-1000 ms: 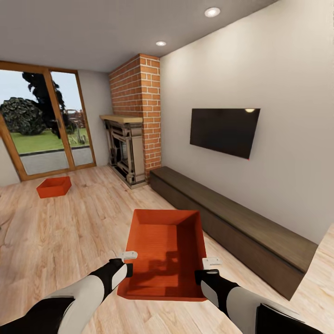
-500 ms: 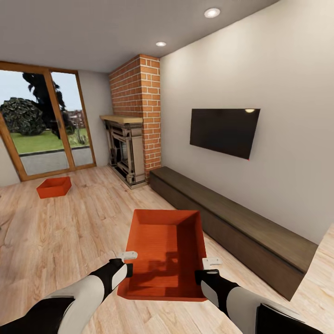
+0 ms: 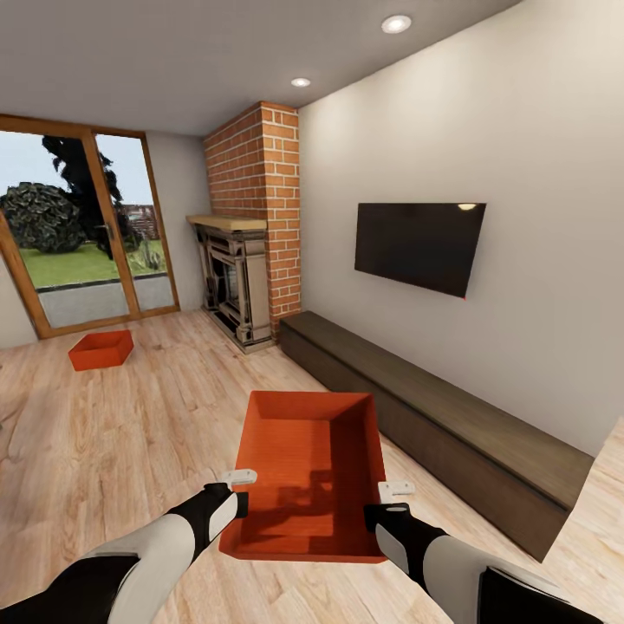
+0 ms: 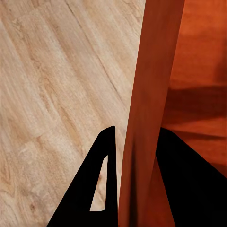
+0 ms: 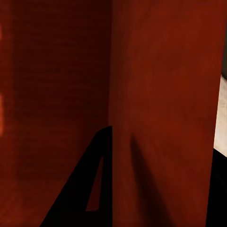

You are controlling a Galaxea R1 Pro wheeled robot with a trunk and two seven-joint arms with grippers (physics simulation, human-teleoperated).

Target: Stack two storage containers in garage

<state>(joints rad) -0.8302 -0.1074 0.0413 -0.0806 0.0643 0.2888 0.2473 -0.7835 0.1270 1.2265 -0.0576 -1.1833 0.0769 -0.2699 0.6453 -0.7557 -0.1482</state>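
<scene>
The living room has a light wood plank floor (image 3: 130, 433), a brick fireplace (image 3: 247, 260) in the far corner, glass doors (image 3: 78, 234) to its left and a black TV (image 3: 420, 244) on the right-hand wall. A long dark bench (image 3: 433, 416) runs along that wall below the TV and carries nothing. The near storage container (image 3: 303, 459), an orange-red open-topped bin, sits directly ahead between both arms, its right side close to the bench. The left hand (image 3: 240, 498) is pinching the near container's left wall; the left wrist view shows that wall (image 4: 149, 118) standing between the two dark fingers (image 4: 106, 179). The right hand (image 3: 377, 511) is pinching the opposite wall (image 5: 161, 118) in the same manner, one finger (image 5: 97, 179) inside the bin. The far storage container (image 3: 101, 348) rests on the plank floor near the glass doors, well apart from the first.
</scene>
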